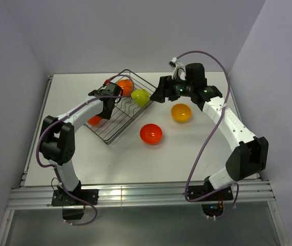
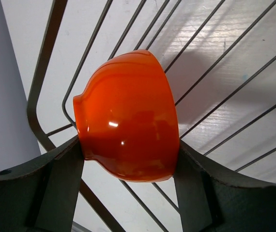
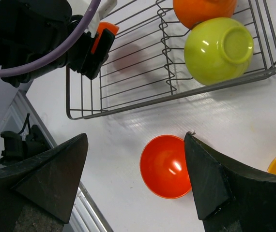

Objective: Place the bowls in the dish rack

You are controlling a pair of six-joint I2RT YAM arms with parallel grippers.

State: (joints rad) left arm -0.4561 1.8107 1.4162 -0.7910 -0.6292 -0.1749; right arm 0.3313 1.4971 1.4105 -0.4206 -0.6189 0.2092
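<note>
- The left gripper [image 2: 128,151] is clamping a glossy red-orange plastic bowl [image 2: 128,121] by its sides, one dark finger [image 2: 63,179] pressing on each flank.
- That bowl is hanging tilted above the floor wires at the near-left end of the rectangular dark wire dish rack [image 1: 128,122], its shiny outside facing the left wrist camera.
- A second orange bowl [image 1: 125,87] is sitting inside the rack toward the far end.
- Just beside it, a lime green bowl [image 1: 140,97] is lying in the rack with its base turned up and outward, leaning at the rack's right-hand rim.
- The right gripper [image 3: 135,140] is hovering with its fingers spread wide and nothing between them, near the rack's right side.
- Below it, a red-orange bowl [image 3: 166,166] is sitting upright on the white table [image 1: 110,164], outside the rack.
- A yellow-orange bowl [image 1: 181,113] is resting upright on the table too, to the right of the red-orange one and apart from it.
</note>
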